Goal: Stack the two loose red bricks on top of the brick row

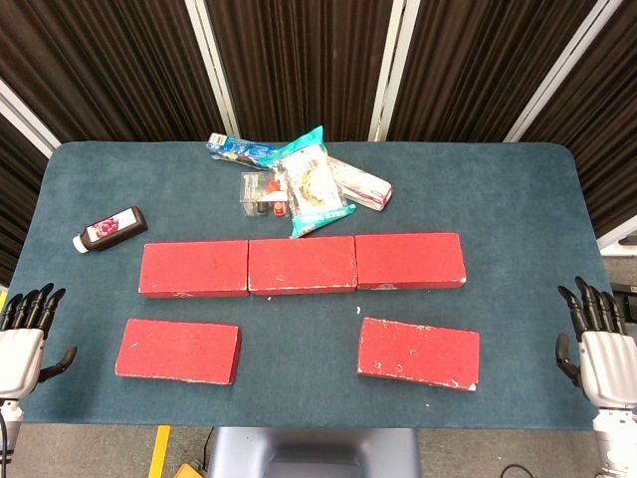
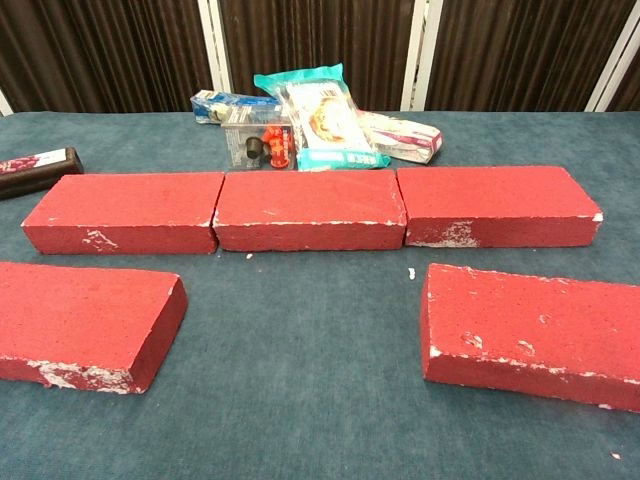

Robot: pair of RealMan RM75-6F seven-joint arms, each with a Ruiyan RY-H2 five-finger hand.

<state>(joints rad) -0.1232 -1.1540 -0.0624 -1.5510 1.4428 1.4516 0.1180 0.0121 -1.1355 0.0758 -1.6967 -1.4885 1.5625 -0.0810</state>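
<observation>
Loose red bricks, lower left and lower right, lie apart from the brick row. Left robot hand and right robot hand are empty, fingers apart; grip each brick across its short width and set it flat, straddling a joint.

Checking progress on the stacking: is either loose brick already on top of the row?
No. Both loose bricks lie flat on the table, in front of the three-brick row and apart from it.

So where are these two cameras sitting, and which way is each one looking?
Head view: high up, looking steeply down on the whole table; the left hand and right hand show at its edges, both open.
Chest view: low, looking across the tabletop toward the curtain; no hands show.
Both share the brick row, two loose bricks and packets.
</observation>
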